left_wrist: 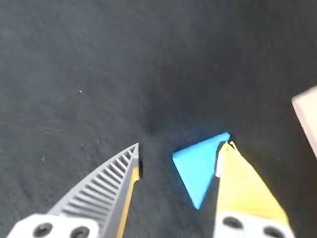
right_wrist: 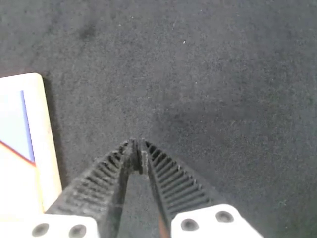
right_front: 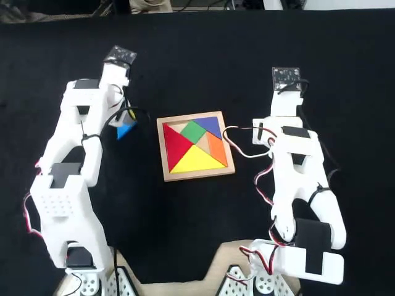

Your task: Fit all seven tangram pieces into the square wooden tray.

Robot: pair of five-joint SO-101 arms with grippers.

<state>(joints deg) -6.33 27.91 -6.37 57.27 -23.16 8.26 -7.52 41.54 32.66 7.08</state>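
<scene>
My left tool stood open over the black bench. The light blue triangle lay flat between its fingers, close against the yellow finger and apart from the grey finger. My right tool was closed on nothing, just beside the right rim of the tray. The tray lay between both arms and held coloured pieces with two bare wooden gaps. Open bench surrounded both tray and triangle.

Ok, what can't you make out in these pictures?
High view: the left gripper overlaps the blue triangle; lifted or lying, unclear.
High view: tan patches in the wooden tray, bare wood or pieces, too small.
Right wrist view: wooden tray cut off by the frame edge.
</scene>
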